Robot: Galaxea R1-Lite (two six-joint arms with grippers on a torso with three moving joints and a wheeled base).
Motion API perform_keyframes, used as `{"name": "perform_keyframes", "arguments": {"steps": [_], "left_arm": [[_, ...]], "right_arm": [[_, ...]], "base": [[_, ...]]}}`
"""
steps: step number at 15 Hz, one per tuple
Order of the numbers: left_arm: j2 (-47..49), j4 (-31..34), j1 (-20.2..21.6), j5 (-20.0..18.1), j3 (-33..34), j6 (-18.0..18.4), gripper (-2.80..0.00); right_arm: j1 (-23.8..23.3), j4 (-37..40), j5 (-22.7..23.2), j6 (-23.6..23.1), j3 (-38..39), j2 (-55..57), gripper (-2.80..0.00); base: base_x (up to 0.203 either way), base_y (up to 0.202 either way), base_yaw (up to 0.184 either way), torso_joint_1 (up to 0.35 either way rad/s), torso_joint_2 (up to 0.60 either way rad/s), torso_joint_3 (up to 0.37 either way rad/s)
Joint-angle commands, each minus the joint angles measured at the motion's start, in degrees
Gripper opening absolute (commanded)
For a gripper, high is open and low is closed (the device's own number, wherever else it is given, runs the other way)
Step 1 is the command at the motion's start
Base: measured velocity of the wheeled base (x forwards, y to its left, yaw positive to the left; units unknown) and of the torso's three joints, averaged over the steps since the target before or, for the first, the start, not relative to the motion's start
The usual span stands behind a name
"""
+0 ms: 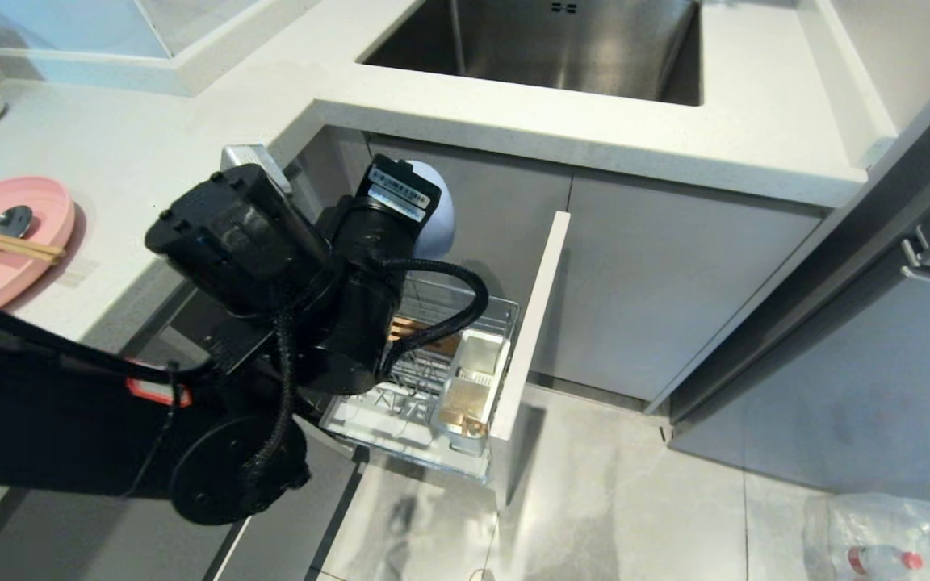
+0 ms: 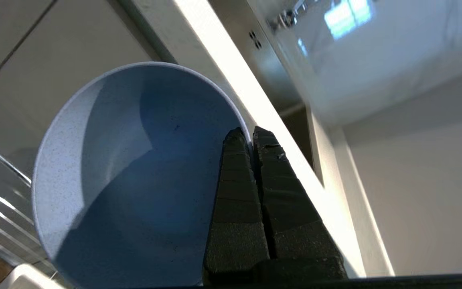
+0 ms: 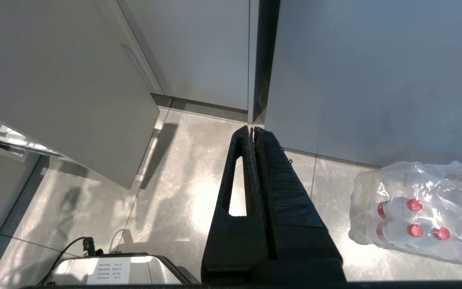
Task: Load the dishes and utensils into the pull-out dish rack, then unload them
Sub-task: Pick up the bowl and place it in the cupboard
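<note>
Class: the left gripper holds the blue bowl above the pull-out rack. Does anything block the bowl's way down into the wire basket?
Nothing visible does. The left gripper pinches the blue bowl by its rim above the wire basket, though the arm hides part of the basket in the head view.

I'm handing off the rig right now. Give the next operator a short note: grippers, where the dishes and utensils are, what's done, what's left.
Left gripper: shut on the rim of the blue bowl, held in the air above the pull-out rack.
Right gripper: shut, empty, parked low over the floor.
Pink plate on the counter, with the chopsticks and spoon lying on it.
Done: rack is pulled out.
Left: bowl, plate and utensils are all out of the rack.
</note>
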Motion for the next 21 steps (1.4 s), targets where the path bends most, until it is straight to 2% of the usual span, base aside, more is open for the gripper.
{"name": "perform_keyframes", "arguments": {"steps": [1, 3, 6, 8, 10, 14, 21], "left_arm": [[4.10, -1.34, 1.43, 0.06, -0.39, -2.72, -2.80], [5.14, -1.38, 3.18, -0.13, -0.55, -6.49, -2.80], [8.29, -1.44, 8.50, -1.17, -0.78, -13.34, -2.80], [10.47, -1.44, 11.41, -4.32, -1.78, -18.32, -2.80], [12.78, -1.80, 13.04, -6.55, -3.64, -21.14, -2.80], [18.18, -6.53, 13.25, -6.95, -5.68, -21.77, -2.80], [22.49, -7.15, 13.20, -6.85, -5.73, -23.15, -2.80]], "right_arm": [[0.00, -0.02, 0.00, 0.01, 0.00, 0.09, -2.80], [0.00, -0.02, 0.00, 0.01, 0.00, 0.09, -2.80], [0.00, -0.02, 0.00, 0.01, 0.00, 0.09, -2.80], [0.00, -0.02, 0.00, 0.01, 0.00, 0.09, -2.80], [0.00, -0.02, 0.00, 0.01, 0.00, 0.09, -2.80], [0.00, -0.02, 0.00, 0.01, 0.00, 0.09, -2.80], [0.06, -0.02, 0.00, 0.01, 0.00, 0.09, -2.80]], "base": [[0.000, 0.000, 0.000, 0.000, 0.00, 0.000], [0.000, 0.000, 0.000, 0.000, 0.00, 0.000], [0.000, 0.000, 0.000, 0.000, 0.00, 0.000], [0.000, 0.000, 0.000, 0.000, 0.00, 0.000], [0.000, 0.000, 0.000, 0.000, 0.00, 0.000], [0.000, 0.000, 0.000, 0.000, 0.00, 0.000], [0.000, 0.000, 0.000, 0.000, 0.00, 0.000]]}}
